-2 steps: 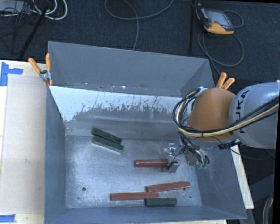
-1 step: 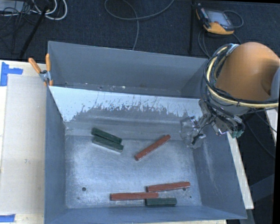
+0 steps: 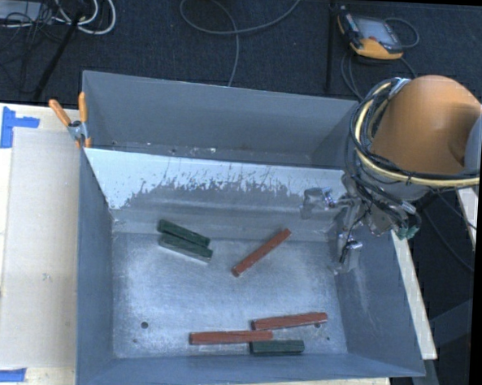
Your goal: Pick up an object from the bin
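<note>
No thing sits between the jaws, which hang low at the right side of the grey bin [image 3: 229,122], over bare floor close to its right wall; I cannot tell whether they are spread or pressed together. The nearest thing is a reddish-brown bar [image 3: 261,251] lying aslant at mid-floor to their left, with a pair of dark green bars [image 3: 184,239] side by side farther left. Toward the front wall lie two more brown bars [image 3: 290,320] [image 3: 230,337], end overlapping end, and a short dark green bar [image 3: 277,347] just beside them.
</note>
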Controlling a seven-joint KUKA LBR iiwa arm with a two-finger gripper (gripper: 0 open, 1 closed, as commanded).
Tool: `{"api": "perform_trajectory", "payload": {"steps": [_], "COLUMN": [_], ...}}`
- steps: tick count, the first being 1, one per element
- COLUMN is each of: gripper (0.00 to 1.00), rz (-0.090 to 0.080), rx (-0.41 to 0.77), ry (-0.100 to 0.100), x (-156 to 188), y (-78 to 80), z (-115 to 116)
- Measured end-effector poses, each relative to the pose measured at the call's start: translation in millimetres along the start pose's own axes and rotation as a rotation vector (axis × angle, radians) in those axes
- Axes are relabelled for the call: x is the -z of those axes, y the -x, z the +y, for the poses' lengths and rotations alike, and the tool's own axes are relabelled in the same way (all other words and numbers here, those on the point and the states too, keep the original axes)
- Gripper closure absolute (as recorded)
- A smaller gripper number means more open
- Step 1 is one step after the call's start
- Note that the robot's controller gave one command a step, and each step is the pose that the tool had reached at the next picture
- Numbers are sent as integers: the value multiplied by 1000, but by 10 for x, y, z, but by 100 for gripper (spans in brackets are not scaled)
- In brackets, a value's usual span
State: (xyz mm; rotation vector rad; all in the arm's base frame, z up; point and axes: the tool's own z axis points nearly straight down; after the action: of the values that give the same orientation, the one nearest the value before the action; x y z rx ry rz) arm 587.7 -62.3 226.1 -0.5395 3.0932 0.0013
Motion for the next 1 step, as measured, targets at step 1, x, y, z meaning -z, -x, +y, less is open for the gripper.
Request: {"api": "perform_trajectory", "payload": {"steps": [1], "gripper": [0], "rz": [10], "rx": [100], "ry": [5], "x": [-1171], "y": [-352], "z": [160]}}
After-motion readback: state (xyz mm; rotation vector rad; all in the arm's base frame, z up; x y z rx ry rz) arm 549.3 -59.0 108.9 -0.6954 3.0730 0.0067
